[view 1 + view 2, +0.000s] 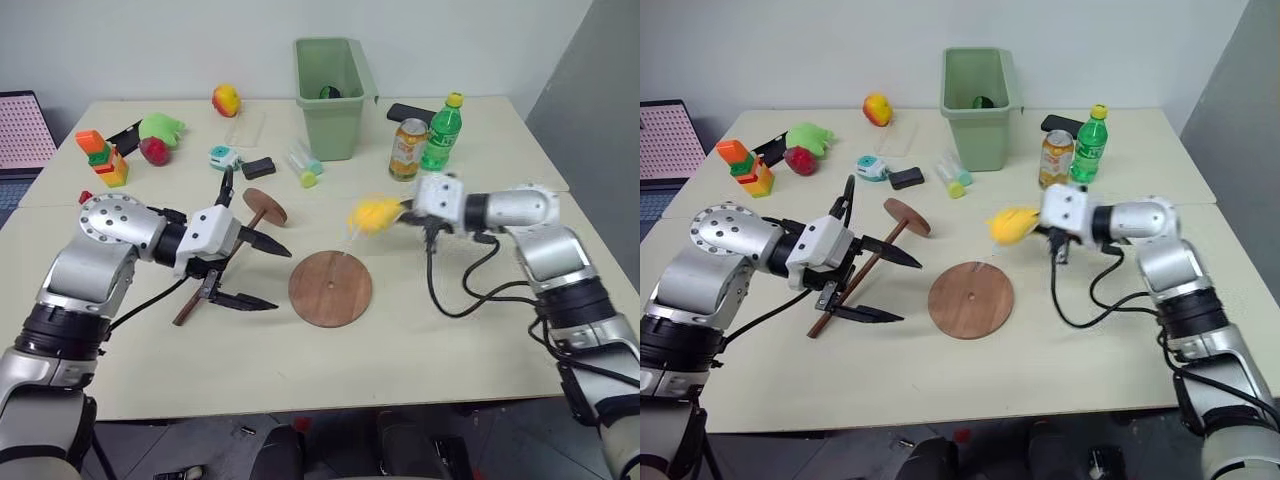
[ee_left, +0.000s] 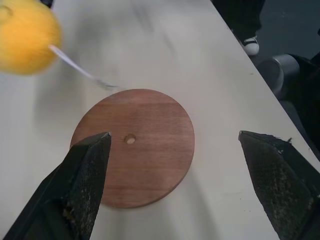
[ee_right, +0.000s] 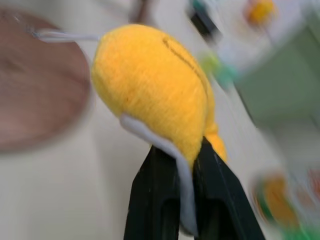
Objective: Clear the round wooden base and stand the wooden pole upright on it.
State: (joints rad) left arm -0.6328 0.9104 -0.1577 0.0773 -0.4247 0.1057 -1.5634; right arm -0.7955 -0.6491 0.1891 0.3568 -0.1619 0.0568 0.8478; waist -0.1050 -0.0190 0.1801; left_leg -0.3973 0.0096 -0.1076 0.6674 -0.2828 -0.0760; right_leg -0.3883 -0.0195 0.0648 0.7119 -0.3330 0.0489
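Observation:
The round wooden base (image 1: 330, 288) lies flat mid-table with its centre hole showing and nothing on it; the left wrist view shows the round wooden base (image 2: 132, 147) too. To its left lies the wooden pole (image 1: 218, 266), with its disc end (image 1: 263, 206) pointing toward the far side. My left gripper (image 1: 258, 272) is open, pointing at the base, and the rod runs beneath its fingers. My right gripper (image 3: 182, 150) is shut on a yellow plush toy (image 1: 375, 213), held above the table just right of the base. A white string trails from the toy toward the base's rim.
A green bin (image 1: 330, 95) stands at the back centre. A soda can (image 1: 407, 148) and a green bottle (image 1: 442, 132) are behind my right gripper. Toy fruit and orange blocks (image 1: 103, 158) crowd the far left. Small items lie near the bin.

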